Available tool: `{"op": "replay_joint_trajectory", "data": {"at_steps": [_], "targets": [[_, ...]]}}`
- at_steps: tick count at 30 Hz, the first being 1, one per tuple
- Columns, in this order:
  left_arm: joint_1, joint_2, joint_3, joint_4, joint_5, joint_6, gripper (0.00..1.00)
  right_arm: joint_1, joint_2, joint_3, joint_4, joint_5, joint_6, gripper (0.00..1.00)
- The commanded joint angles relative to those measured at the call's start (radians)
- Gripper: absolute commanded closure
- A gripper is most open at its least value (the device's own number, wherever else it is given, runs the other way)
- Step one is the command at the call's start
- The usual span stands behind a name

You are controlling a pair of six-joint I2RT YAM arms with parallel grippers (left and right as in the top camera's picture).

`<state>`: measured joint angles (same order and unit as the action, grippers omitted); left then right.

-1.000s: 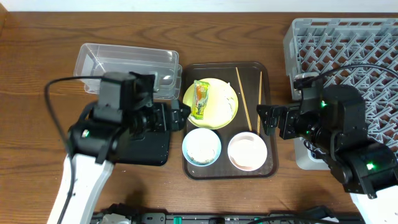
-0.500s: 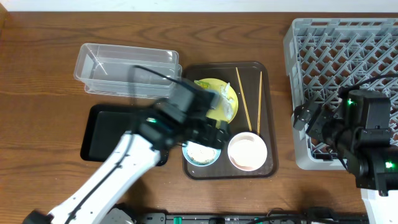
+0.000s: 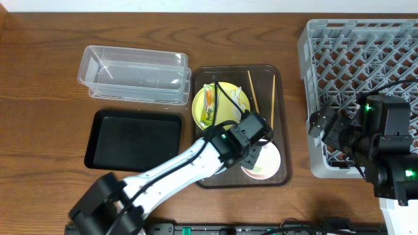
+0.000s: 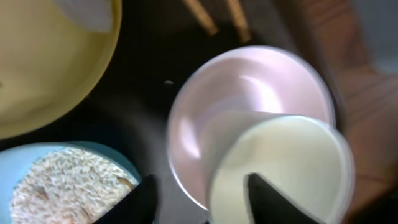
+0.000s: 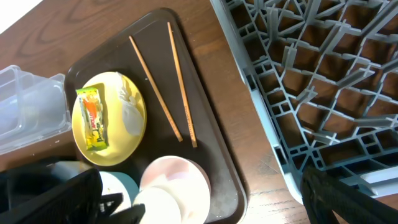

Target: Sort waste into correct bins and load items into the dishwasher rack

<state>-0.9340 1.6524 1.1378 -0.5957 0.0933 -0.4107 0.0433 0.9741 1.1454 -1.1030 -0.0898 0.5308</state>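
Hovering above the white bowl [image 4: 249, 93], the left gripper [image 4: 199, 183] is closing; we see the right gripper [image 3: 318, 124] spread, at the rack's [image 3: 366, 39] edge.

table [image 3: 39, 78]: wood, visible grain, satin | clear tub [image 3: 130, 91]: transparent plastic, glossy | black tray [image 3: 134, 138]: smooth plastic, dull sheen | rack [image 3: 366, 46]: grey plastic, matt | brown tray [image 3: 266, 91]: smooth, glossy | white bowl [image 4: 249, 93]: smooth, glossy | chopsticks [image 5: 155, 88]: bare wood | wrapper [image 5: 92, 118]: shiny printed film
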Motion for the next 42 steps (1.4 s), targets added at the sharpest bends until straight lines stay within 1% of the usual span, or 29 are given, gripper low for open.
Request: {"op": "replay_joint_trajectory", "data": {"at_steps": [1,2,6,8,11,15,18,19,20,22,24,27,30,35,38,42], "targets": [[0.000,0.026,0.013,0.004,-0.034,-0.014,0.63,-0.008,-0.007,0.019,-0.002,0.002,0.003,0.01],[0.000,0.024,0.013,0.008,-0.034,-0.014,0.75,-0.008,-0.007,0.019,-0.003,0.002,0.003,0.01],[0.006,-0.009,0.023,0.006,-0.021,-0.014,0.94,-0.008,-0.007,0.019,-0.002,0.003,0.003,0.01],[0.018,-0.046,0.024,0.007,0.003,-0.014,0.94,-0.008,-0.007,0.019,-0.002,0.003,0.003,0.01],[0.065,-0.117,0.024,0.006,0.080,-0.013,0.94,-0.008,-0.007,0.019,-0.002,0.002,-0.005,0.01],[0.188,-0.237,0.024,0.003,0.271,-0.009,0.94,-0.008,-0.007,0.019,0.010,-0.036,-0.047,0.01],[0.327,-0.319,0.024,0.000,0.515,0.043,0.93,-0.007,-0.007,0.019,0.072,-0.211,-0.200,0.01],[0.385,-0.343,0.024,0.000,0.627,0.065,0.94,-0.007,-0.007,0.019,0.098,-0.299,-0.262,0.01],[0.443,-0.360,0.024,0.000,0.745,0.085,0.93,-0.007,-0.007,0.019,0.130,-0.430,-0.343,0.01],[0.542,-0.380,0.024,0.000,0.962,0.116,0.94,-0.003,-0.007,0.019,0.177,-0.639,-0.457,0.01],[0.623,-0.384,0.024,0.000,1.155,0.140,0.94,0.013,-0.005,0.018,0.218,-0.816,-0.528,0.01],[0.699,-0.383,0.024,0.000,1.328,0.145,0.94,0.068,0.009,0.018,0.263,-0.993,-0.600,0.01],[0.740,-0.383,0.024,0.000,1.411,0.146,0.94,0.140,0.027,0.018,0.300,-1.026,-0.615,0.01],[0.748,-0.383,0.024,0.007,1.444,0.145,0.94,0.252,0.053,0.018,0.389,-1.024,-0.613,0.03],[0.748,-0.383,0.024,0.007,1.444,0.145,0.94,0.315,0.077,0.018,0.454,-0.974,-0.565,0.09],[0.748,-0.383,0.024,0.007,1.444,0.145,0.94,0.351,0.106,0.018,0.525,-0.921,-0.500,0.15]]}}
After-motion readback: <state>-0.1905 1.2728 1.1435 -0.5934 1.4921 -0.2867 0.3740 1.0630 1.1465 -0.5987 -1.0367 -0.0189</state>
